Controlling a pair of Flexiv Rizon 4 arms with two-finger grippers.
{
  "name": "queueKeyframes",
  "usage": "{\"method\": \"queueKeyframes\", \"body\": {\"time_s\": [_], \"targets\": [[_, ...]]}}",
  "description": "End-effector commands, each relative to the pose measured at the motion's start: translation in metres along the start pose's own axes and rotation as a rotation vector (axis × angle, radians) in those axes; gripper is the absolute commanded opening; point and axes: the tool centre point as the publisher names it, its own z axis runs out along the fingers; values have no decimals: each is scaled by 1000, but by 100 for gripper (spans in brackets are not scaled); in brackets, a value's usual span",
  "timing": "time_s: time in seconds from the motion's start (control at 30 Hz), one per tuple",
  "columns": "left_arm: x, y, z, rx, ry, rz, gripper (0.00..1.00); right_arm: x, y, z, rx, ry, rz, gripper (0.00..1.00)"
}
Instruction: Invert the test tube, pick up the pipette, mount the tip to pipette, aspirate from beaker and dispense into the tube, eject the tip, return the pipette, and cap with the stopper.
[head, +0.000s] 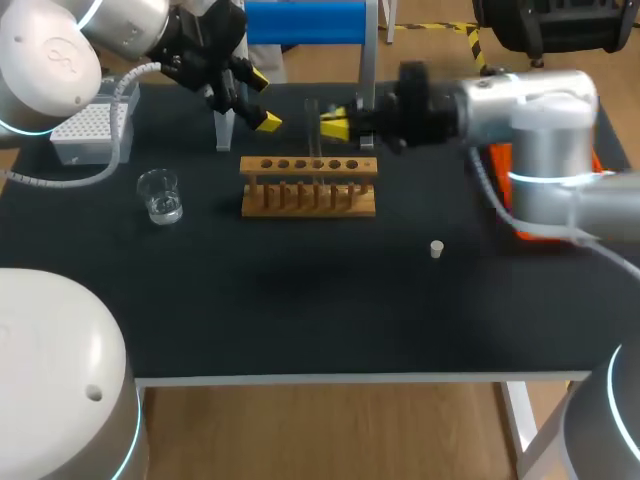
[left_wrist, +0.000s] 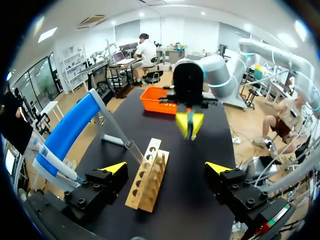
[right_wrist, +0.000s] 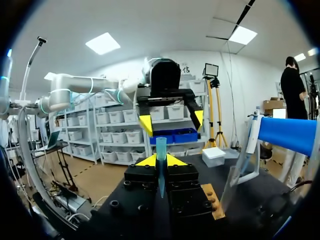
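Observation:
My right gripper (head: 335, 125) is shut on a small blue pipette tip, held between its yellow tips; a slim test tube stands upright in the wooden rack (head: 308, 187). My left gripper (head: 264, 100) faces it from a short way off, fingers wide open and empty; in the left wrist view the left gripper (left_wrist: 166, 167) hangs over the rack (left_wrist: 147, 180), with the right gripper (left_wrist: 190, 125) ahead of it. The blue pipette (head: 305, 20) rests on its stand at the back. A glass beaker (head: 160, 195) stands left of the rack. The small white stopper (head: 436, 249) lies to the right, nearer the front.
A grey tip box (head: 90, 130) sits at the back left under my left arm. An orange tray (head: 510, 200) lies at the right edge behind my right arm. The stand's posts (head: 368, 80) rise just behind the rack.

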Motion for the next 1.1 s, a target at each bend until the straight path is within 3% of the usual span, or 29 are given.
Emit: {"method": "queueKeyframes", "body": {"time_s": [0.03, 0.3, 0.57, 1.1], "targets": [[0, 0, -1, -3, 1, -2, 100, 31, 5, -68, 12, -35, -2, 0], [0, 0, -1, -3, 1, -2, 100, 49, -7, -115, 10, -91, -6, 0], [0, 0, -1, -3, 1, -2, 100, 60, -21, -145, -9, -107, -3, 0], [0, 0, -1, -3, 1, -2, 100, 83, -49, -179, 0, -121, 10, 0]]}}
